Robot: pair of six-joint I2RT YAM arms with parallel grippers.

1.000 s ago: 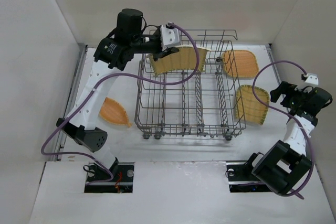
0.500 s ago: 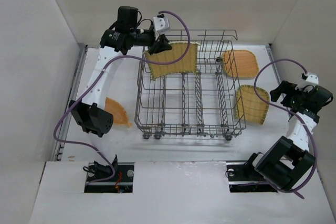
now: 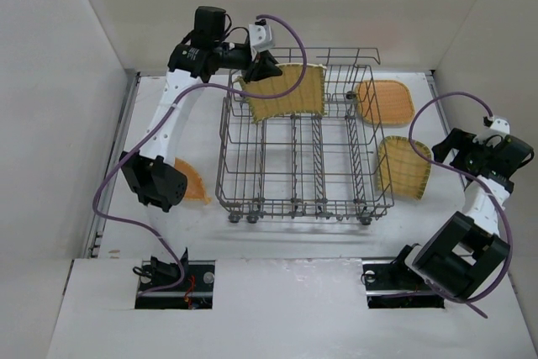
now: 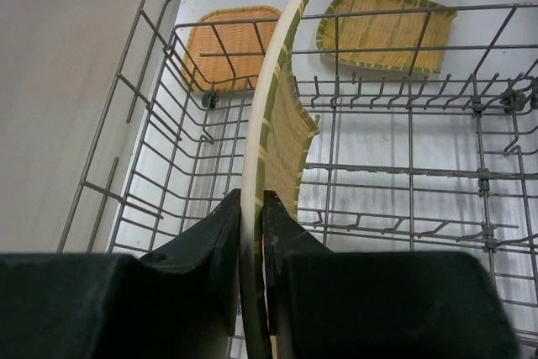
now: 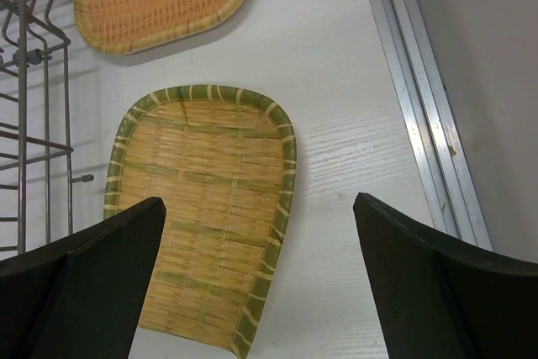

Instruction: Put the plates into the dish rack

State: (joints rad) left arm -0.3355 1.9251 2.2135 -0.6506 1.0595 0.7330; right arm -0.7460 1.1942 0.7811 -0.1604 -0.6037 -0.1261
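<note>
Woven and yellow-orange, the upright plate (image 3: pixel 290 90) is standing on edge over the rear left of the dish rack (image 3: pixel 303 199), and the left pincer (image 4: pixel 250 199) is clamping its rim. The right pincer (image 5: pixel 259 208) is hovering with its fingers spread wide above the green-rimmed plate (image 5: pixel 202 241), which is lying flat on the tabletop (image 5: pixel 336 81) just right of the rack. The orange plate (image 3: pixel 385 102) is lying behind it. The leaf-shaped plate (image 3: pixel 193 184) is lying left of the rack, partly hidden by the left arm.
</note>
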